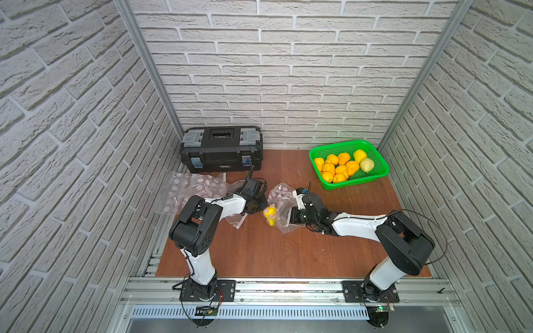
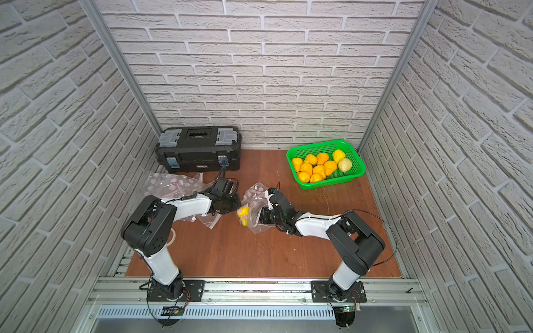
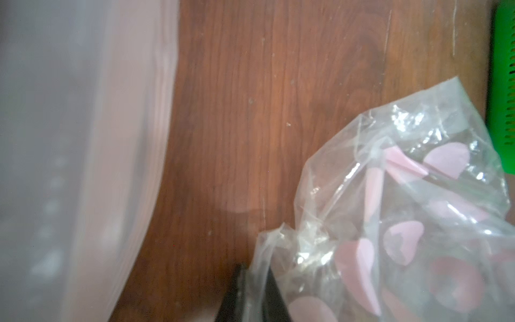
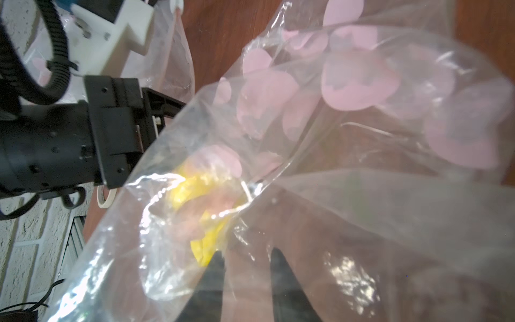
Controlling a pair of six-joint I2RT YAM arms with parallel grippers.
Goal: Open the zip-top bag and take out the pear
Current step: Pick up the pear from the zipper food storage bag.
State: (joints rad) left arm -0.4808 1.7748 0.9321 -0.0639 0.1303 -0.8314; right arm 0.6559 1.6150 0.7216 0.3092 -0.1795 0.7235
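Note:
The clear zip-top bag [image 1: 281, 196] with pink hearts lies crumpled mid-table between my two arms, in both top views. The yellow pear [image 1: 270, 215] is inside it at the end facing the left arm, seen through the film in the right wrist view [image 4: 200, 200]. My left gripper [image 3: 255, 271] is shut on a fold of the bag's [image 3: 404, 209] edge. My right gripper [image 4: 247, 252] reaches into the bag from the other side. Its fingers stand apart under the film with nothing clearly between them, one tip beside the pear.
A black toolbox [image 1: 221, 148] stands at the back left. A green basket [image 1: 372, 176] with several yellow and orange fruits sits at the back right. Other clear heart-print bags [image 1: 190, 190] lie beside and under the left arm. A tape roll [image 4: 106, 198] lies near the table's front edge.

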